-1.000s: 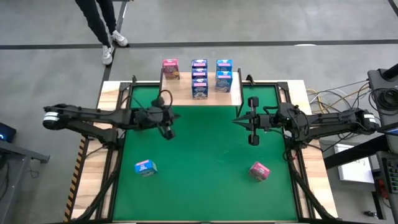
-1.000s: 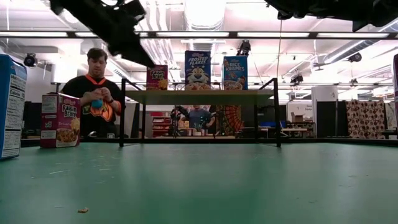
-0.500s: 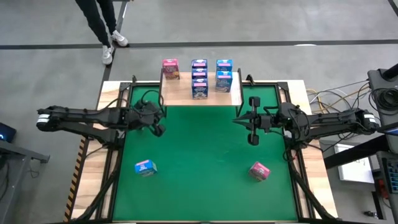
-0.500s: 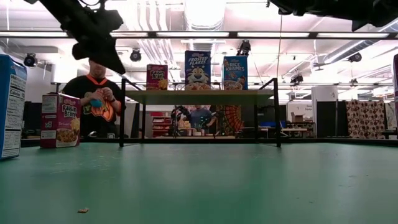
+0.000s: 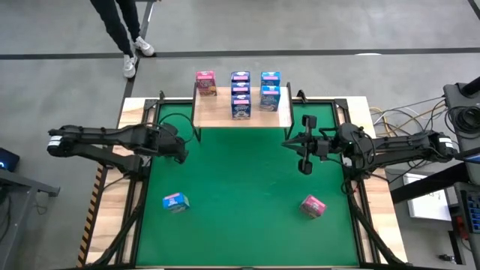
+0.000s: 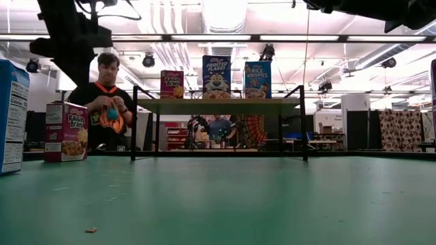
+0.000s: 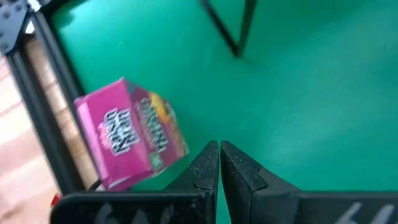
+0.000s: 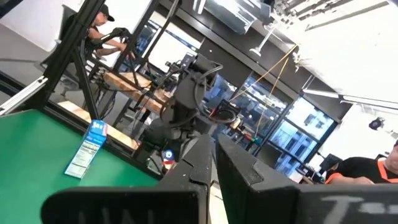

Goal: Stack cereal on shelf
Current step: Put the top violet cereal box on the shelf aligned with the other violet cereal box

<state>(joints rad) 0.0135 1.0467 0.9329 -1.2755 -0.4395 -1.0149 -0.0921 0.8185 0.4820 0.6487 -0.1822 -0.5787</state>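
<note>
Hovering empty with fingers together at the green mat's 9 o'clock edge, the left hand [image 5: 180,151] has the blue cereal box [image 5: 175,201] toward 6 o'clock, nearer it than the right hand [image 5: 304,166], also pinched together on nothing, whose closer target is the pink box [image 5: 313,205] at its 6 o'clock. Six boxes already sit on the shelf [image 5: 222,114] at 12 o'clock.
</note>
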